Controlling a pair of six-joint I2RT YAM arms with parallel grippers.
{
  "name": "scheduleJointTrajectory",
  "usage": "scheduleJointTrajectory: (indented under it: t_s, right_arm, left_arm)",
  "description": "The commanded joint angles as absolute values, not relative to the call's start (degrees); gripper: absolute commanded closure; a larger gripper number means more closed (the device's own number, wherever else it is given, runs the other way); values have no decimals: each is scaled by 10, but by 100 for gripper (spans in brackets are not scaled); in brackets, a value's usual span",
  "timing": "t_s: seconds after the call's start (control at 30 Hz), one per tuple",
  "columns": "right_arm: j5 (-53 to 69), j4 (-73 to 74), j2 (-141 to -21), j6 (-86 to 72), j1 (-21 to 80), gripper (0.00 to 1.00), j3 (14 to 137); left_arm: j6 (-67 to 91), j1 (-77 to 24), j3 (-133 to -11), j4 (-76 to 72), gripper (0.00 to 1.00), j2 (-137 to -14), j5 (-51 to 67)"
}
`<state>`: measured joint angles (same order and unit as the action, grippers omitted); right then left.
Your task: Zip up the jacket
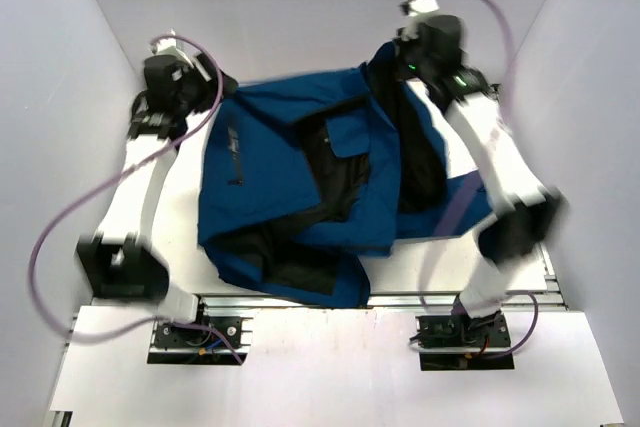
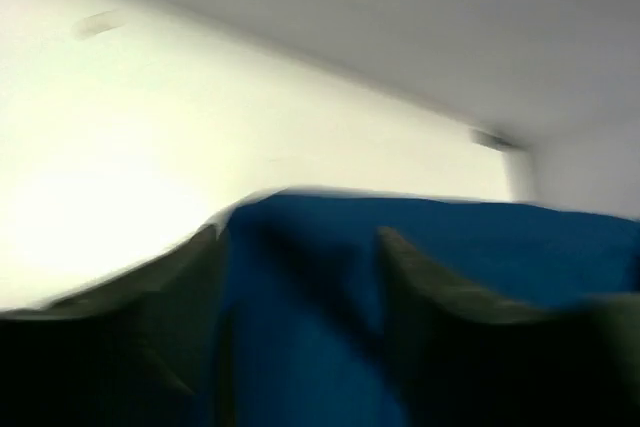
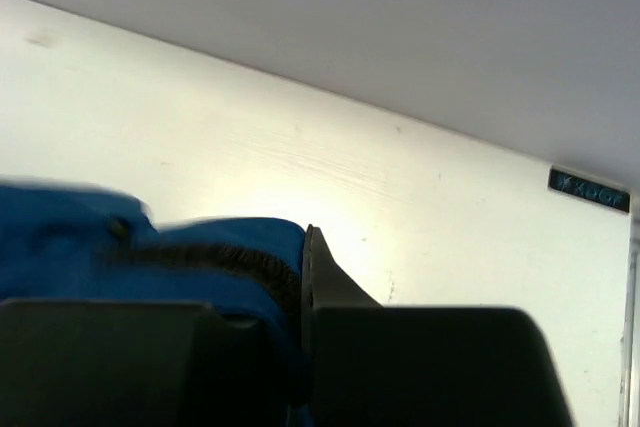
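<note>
Jacket's far side lifted above tabletop [image 1: 400, 259] — right pincer [image 3: 300, 252] clamped on far zipper edge, left pincer [image 2: 295, 247] astride blue fabric — grip unclear.

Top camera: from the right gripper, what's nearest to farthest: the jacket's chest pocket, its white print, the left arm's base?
1. Chest pocket, middle of the jacket, down-left of the right gripper.
2. White print, on the left side of it.
3. Left arm's base, near left edge.

Bright, even light, lots of blur
Left wrist view smears the jacket [image 2: 450, 247] badly; desk [image 2: 120, 177] blows out white there, right arm [image 1: 495, 157] streaky from above.
</note>
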<state>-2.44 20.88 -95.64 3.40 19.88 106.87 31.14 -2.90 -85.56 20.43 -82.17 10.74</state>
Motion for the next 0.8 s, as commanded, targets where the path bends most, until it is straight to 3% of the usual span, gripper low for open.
scheduleJointTrajectory:
  t_s: [0.0, 0.07, 0.1, 0.13, 0.23, 0.27, 0.4, 0.6, 0.77]
  right_arm:
    - [-78, 281, -1101, 38, 165, 96, 1248]
    - [-47, 352, -1149, 5, 165, 69, 1368]
    - [-23, 384, -1149, -15, 166, 32, 1365]
    - [-8, 383, -1133, -29, 167, 11, 1336]
    - [26, 303, -989, -87, 177, 11, 1069]
    - [30, 275, -905, -121, 178, 11, 919]
    - [22, 215, -734, -221, 181, 11, 655]
    - [92, 232, -600, -322, 182, 11, 457]
    - [127, 162, -598, -362, 182, 11, 385]
  left_arm:
    - [256, -3, -906, 280, 5, -846, -25]
    - [241, -3, -926, 310, 2, -867, -34]
    - [240, -2, -928, 329, 2, -864, -41]
    - [232, -3, -912, 330, 2, -856, -41]
    - [229, -3, -832, 317, 2, -799, 16]
    - [230, -3, -808, 302, 2, -768, 44]
    - [241, -23, -712, 279, 2, -734, 127]
    - [234, -129, -678, 260, 2, -805, 137]
    - [229, -191, -693, 236, 2, -881, 138]
